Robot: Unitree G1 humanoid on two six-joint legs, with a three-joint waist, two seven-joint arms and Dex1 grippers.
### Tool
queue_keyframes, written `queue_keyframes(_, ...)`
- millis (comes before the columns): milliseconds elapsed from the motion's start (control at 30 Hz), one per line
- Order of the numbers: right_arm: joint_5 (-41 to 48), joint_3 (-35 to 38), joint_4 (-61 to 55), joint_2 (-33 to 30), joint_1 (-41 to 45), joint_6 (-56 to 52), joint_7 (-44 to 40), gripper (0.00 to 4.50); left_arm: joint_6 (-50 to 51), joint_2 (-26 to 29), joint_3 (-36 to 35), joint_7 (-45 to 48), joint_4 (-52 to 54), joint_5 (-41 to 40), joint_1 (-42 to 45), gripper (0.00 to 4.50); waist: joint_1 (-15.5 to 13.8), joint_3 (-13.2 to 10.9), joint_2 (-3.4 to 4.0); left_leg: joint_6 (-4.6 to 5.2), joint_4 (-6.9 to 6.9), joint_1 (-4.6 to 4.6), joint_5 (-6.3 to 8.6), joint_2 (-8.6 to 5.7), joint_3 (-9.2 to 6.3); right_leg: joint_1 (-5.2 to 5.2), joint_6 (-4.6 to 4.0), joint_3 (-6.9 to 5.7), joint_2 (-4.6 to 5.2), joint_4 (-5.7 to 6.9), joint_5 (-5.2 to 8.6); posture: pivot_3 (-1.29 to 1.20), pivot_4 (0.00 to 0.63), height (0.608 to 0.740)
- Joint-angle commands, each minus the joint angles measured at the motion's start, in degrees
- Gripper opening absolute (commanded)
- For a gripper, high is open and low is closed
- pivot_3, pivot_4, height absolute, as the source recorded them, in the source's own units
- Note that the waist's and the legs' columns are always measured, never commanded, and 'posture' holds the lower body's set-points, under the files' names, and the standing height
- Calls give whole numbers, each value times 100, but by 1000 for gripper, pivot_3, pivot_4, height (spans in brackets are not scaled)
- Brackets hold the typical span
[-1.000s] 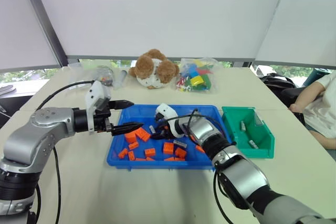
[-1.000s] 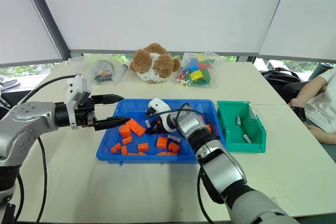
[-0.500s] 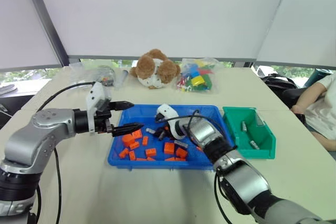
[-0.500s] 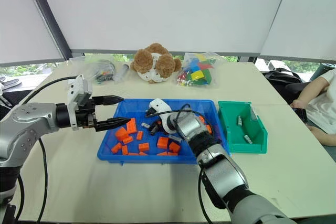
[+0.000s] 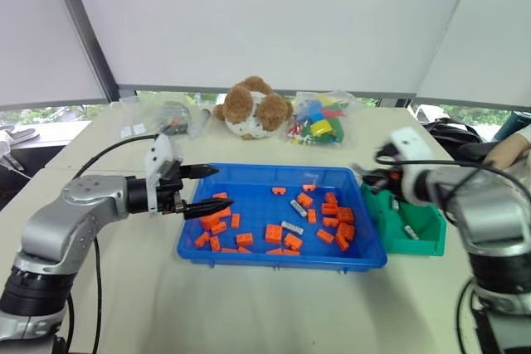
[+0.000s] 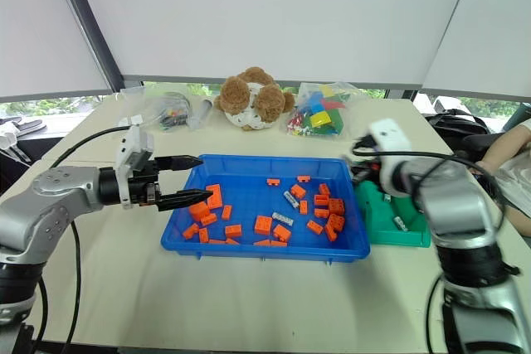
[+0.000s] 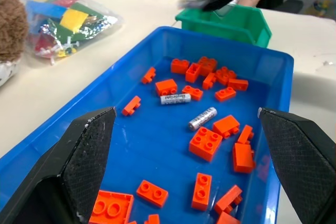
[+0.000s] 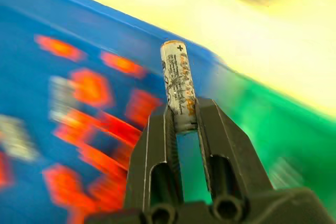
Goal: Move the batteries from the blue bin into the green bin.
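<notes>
The blue bin (image 5: 282, 264) lies mid-table with many orange bricks (image 5: 274, 234) in it. Two grey batteries (image 7: 175, 98) (image 7: 202, 118) lie among the bricks. My left gripper (image 5: 222, 186) hovers open over the bin's left end, holding nothing. My right gripper (image 8: 182, 114) is shut on one battery (image 8: 177, 82), which stands up between its fingers. It hangs over the far-left corner of the green bin (image 5: 419, 240), just right of the blue bin. At least one battery (image 5: 409, 230) lies inside the green bin.
A teddy bear (image 5: 253, 109), a bag of coloured blocks (image 5: 319, 120) and clear bags (image 5: 166, 118) sit at the table's far side. A person's arm (image 5: 514, 145) shows at the right edge, beyond the green bin.
My right gripper shut on a battery in the blue bin, then swung up and to the right to the green bin. The left gripper kept still. The camera shifted.
</notes>
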State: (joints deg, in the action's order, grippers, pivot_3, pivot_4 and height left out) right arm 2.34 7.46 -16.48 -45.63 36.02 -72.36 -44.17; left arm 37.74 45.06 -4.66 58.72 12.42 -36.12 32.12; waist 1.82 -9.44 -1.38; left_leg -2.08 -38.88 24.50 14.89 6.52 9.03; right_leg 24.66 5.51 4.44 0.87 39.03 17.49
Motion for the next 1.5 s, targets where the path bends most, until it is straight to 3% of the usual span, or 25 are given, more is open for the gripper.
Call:
queue_keyframes(33,64,315,-223,-385,-321,45,170,14,-178,-60,60,93,-22,52,152,4500,39,0,0,1,1,-1,0,0,-1,0,0,0,-1,0,0,0,150,727)
queue_keyframes(167,204,429,-17,-486,-680,185,300,14,-255,-135,147,156,-117,113,219,4500,82,0,0,0,3,-1,-1,1,-3,0,2,2,-4,0,-1,0,150,727)
queue_keyframes(433,562,427,228,-681,-739,530,276,4206,-299,-179,161,182,-130,146,235,4500,53,0,1,-2,1,-1,-2,1,-2,-1,2,3,-3,1,-1,0,150,727)
queue_keyframes(467,660,421,172,-726,-679,533,213,4429,-301,-175,156,188,-126,149,227,4500,53,0,1,-2,1,-1,-2,1,-3,-1,2,3,-3,1,-1,0,150,727)
queue_keyframes(633,1571,192,-527,-552,-79,163,-219,4429,-305,-185,152,204,-127,162,221,4500,84,-2,3,-2,2,-3,-2,2,-3,1,2,4,-6,3,-1,0,150,727)
queue_keyframes(800,1859,-716,-589,-180,150,335,-286,4429,-318,-220,165,223,-162,190,261,4500,52,-1,2,0,4,-2,0,5,-9,-1,2,1,-9,3,0,0,150,727)
queue_keyframes(1133,1170,-2540,957,475,694,1949,-527,4429,-225,-134,119,249,-25,144,210,4500,56,-1,2,0,-4,1,-1,1,-5,-1,2,2,-5,3,-1,0,150,727)
queue_keyframes(1500,444,-3163,1892,1068,855,2842,-567,4429,-213,96,78,331,97,136,68,4500,57,-1,2,-12,-4,0,-7,3,-4,0,2,1,-5,4,-1,0,150,727)
